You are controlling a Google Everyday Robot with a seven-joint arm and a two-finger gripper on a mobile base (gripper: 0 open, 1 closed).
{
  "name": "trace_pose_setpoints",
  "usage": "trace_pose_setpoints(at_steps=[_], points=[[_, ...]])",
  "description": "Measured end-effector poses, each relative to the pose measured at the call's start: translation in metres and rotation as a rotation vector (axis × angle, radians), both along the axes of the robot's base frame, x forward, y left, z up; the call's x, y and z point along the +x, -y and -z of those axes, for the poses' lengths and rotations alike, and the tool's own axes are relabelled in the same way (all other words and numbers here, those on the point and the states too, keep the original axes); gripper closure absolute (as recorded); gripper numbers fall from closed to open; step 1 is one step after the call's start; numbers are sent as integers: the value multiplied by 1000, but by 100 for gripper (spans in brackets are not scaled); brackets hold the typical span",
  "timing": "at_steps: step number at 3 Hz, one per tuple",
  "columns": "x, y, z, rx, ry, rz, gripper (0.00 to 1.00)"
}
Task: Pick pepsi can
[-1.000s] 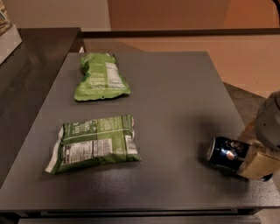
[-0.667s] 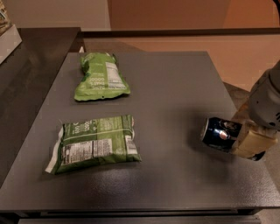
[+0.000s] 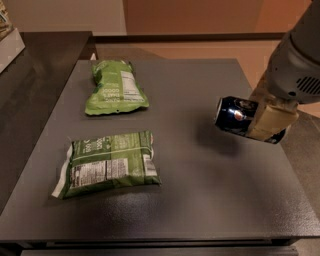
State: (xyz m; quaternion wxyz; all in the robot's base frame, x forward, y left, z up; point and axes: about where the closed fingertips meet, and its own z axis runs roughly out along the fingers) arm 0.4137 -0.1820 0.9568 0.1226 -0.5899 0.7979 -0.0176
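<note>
Navy-blue pepsi can (image 3: 235, 115) held on its side just above the right part of the grey table (image 3: 200, 200), clamped between the fingers of the gripper (image 3: 267, 122); best raised straight and slowly, with firm grip against slipping.

Dark grey matte rectangular table (image 3: 210, 200) fills most of the frame. Black glossy counter (image 3: 35, 75) along the left. Pale cream wall (image 3: 65, 15) upper left, reddish-brown wall panel (image 3: 200, 15) top centre, tan floor (image 3: 200, 50) beneath. Gripper (image 3: 256, 120) at right of frame, above the table
</note>
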Motion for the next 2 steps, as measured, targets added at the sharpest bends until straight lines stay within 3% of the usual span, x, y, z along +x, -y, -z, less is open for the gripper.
trace_pose_setpoints(at_steps=[1,2], points=[[12,-16,-26,10,48,-35,100],[12,-16,-26,10,48,-35,100]])
